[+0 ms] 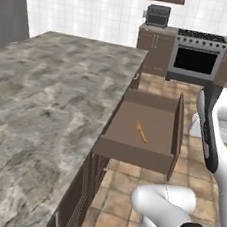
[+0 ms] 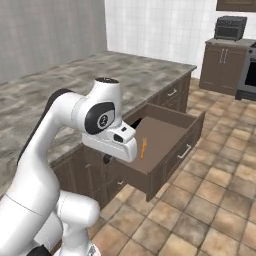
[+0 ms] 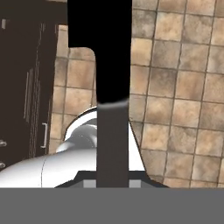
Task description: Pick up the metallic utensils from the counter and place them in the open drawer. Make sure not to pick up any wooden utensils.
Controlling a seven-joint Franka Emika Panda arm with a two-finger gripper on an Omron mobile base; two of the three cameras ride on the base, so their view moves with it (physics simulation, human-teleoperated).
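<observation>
A slim black knife [image 3: 113, 52] stands up the middle of the hand view, and my gripper [image 3: 112, 183] is shut on its handle. Behind it lie floor tiles and dark cabinet fronts. In the right base view my hand [image 2: 114, 141] hangs low beside the island cabinets, just left of the open drawer [image 2: 181, 150]. A thin orange fork [image 1: 141, 132] [image 2: 143, 148] lies on the floor of the open drawer [image 1: 130, 155]. The grey-brown marbled counter [image 1: 48, 87] [image 2: 65, 85] stretches away to the left.
A steel oven range [image 1: 198, 58] and a small dark appliance [image 1: 158, 15] stand on the far wall. Dark cabinets [image 2: 222, 67] line the back. Tan floor tiles [image 2: 210, 210] spread out to the right of the island. My own arm rises at the lower right of the left base view.
</observation>
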